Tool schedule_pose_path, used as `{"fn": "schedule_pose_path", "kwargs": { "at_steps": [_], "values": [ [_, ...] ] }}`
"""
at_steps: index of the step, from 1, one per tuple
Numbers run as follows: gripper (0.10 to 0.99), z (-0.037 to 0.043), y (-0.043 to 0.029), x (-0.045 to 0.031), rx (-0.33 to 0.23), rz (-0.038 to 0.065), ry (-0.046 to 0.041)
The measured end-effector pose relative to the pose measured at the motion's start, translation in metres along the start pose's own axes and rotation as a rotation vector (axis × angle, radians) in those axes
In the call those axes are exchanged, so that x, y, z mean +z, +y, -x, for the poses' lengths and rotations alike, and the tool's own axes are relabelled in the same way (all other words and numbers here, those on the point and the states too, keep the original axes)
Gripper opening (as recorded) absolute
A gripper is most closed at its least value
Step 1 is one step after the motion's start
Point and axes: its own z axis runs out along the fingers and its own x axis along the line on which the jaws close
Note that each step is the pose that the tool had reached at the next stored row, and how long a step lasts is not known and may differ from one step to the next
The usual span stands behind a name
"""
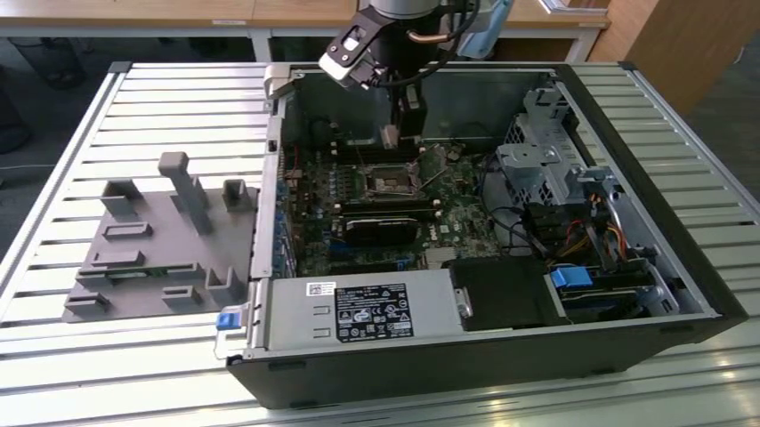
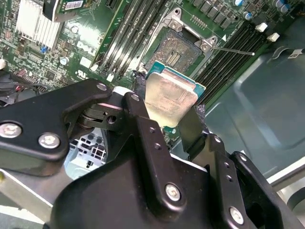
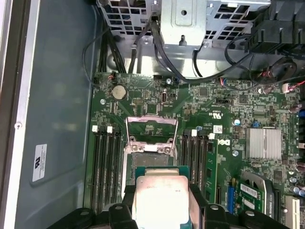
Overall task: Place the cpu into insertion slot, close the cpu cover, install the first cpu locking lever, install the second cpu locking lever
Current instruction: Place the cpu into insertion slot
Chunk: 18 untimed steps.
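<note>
The gripper (image 2: 167, 109) is clamped on two opposite edges of the cpu (image 2: 170, 93), holding it above and just short of the vacant insertion slot (image 2: 177, 50). The cpu cover (image 3: 151, 125) stands raised, so placement, cover closing and both lever steps appear outstanding. In the first wrist view the cpu hides the slot's near edge, and the cpu's underside is not visible.

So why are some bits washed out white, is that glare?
In the exterior view, light glares white off the slatted table at its near edge, while the computer case is shaded inside. In both wrist views the cpu, clamped in the gripper, shines pale on its metal top; the first wrist view's circuit board is evenly lit.
</note>
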Motion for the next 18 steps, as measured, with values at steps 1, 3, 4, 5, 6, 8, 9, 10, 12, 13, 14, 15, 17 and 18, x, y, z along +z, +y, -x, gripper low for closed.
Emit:
{"fn": "schedule_pose_path", "kwargs": {
  "at_steps": [1, 3, 4, 5, 6, 8, 9, 10, 12, 13, 14, 15, 17, 18],
  "values": [
    [0.525, -0.0002, -0.0001, 0.0008, 0.000, 0.000, 0.0000],
    [0.525, -0.0008, -0.0002, 0.0024, 0.000, 0.000, 0.0001],
    [0.525, -0.0011, -0.0003, 0.0032, 0.000, 0.000, 0.0001],
    [0.525, -0.0013, -0.0003, 0.0040, 0.000, 0.000, 0.0001],
    [0.525, -0.0015, -0.0004, 0.0050, 0.000, 0.000, 0.0003],
    [0.525, -0.0020, -0.0006, 0.0072, 0.000, 0.000, 0.0001],
    [0.525, -0.0021, -0.0007, 0.0085, 0.000, 0.000, 0.0001],
    [0.525, -0.0023, -0.0008, 0.0100, 0.000, 0.000, 0.0001],
    [0.525, -0.0029, -0.0011, 0.0132, 0.000, 0.000, -0.0002],
    [0.525, -0.0036, -0.0012, 0.0150, 0.000, 0.000, -0.0007],
    [0.525, -0.0043, -0.0014, 0.0168, 0.000, 0.000, -0.0011],
    [0.525, -0.0048, -0.0015, 0.0188, 0.000, 0.000, -0.0013],
    [0.525, -0.0052, -0.0018, 0.0223, 0.003, 0.000, -0.0029],
    [0.525, -0.0052, -0.0020, 0.0239, 0.008, 0.000, -0.0043]
  ]
}}
